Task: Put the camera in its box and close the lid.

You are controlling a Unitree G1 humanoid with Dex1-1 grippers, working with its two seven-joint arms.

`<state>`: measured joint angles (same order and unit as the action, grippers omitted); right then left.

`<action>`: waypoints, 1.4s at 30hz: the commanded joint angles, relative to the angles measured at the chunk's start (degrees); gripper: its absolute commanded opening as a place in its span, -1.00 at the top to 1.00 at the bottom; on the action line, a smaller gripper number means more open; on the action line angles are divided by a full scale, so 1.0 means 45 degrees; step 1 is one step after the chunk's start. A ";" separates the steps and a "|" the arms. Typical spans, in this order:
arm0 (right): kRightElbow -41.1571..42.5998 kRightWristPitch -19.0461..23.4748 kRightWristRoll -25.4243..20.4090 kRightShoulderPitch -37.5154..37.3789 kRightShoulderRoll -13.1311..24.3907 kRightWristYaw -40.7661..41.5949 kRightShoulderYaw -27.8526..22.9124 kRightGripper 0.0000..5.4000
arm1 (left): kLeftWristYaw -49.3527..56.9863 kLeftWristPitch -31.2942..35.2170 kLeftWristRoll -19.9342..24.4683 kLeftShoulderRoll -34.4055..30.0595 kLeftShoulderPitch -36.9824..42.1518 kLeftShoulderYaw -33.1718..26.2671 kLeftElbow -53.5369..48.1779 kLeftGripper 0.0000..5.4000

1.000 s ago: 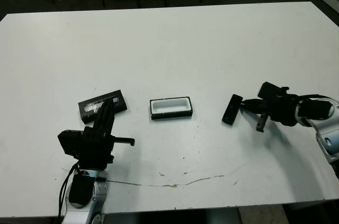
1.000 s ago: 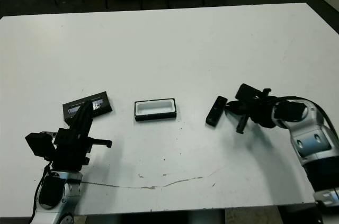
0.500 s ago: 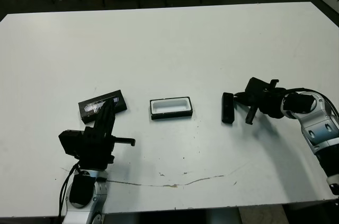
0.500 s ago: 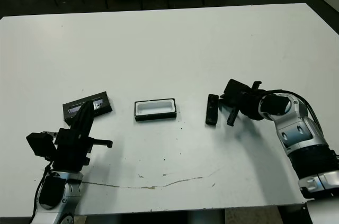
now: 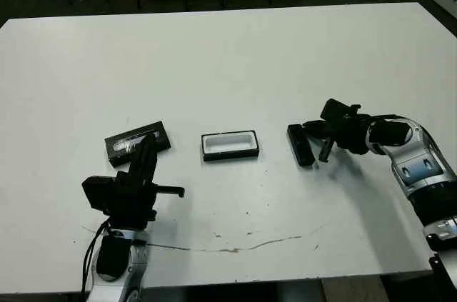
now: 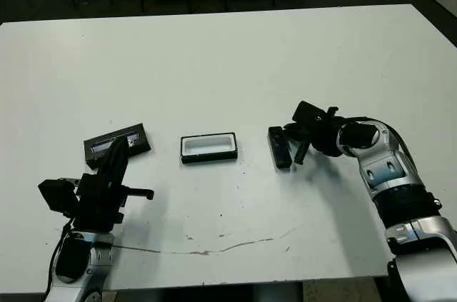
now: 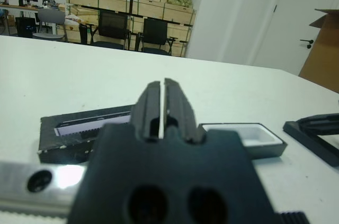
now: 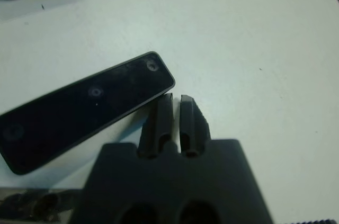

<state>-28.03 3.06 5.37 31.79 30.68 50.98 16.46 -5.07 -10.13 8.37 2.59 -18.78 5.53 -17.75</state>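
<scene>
The camera (image 5: 300, 145) is seen lying flat on the white table (image 5: 228, 59), just right of the open box (image 5: 230, 145). The right gripper (image 8: 176, 108), fingers pressed together, is set against the camera's right edge. The lid (image 5: 138, 142) lies left of the box. The left gripper (image 7: 163, 97) is held closed near the lid.

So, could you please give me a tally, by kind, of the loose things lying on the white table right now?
Camera: 1
Box (open tray with white lining): 1
Lid (flat black panel with silvery print): 1
Total: 3
</scene>
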 commanded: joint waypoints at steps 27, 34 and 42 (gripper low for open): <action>-0.0694 0.0095 -0.1086 -0.0717 -0.0430 0.0918 -0.0390 1.00 | -0.0025 0.0372 0.0067 -0.0076 -0.0400 -0.0043 0.0258 1.00; -0.0483 0.0132 -0.0969 -0.0850 -0.0434 0.0739 -0.0472 1.00 | -0.0106 0.0314 0.0212 -0.0069 -0.0429 -0.0050 0.0321 1.00; 0.2083 0.1120 0.0009 -0.2497 -0.0777 -0.4096 -0.1851 1.00 | -0.0151 0.0161 0.0219 -0.0061 -0.0425 -0.0050 0.0429 1.00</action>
<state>-20.13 6.23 4.91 22.83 27.83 35.10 9.33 -5.77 -9.77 9.33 2.43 -18.53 5.52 -16.69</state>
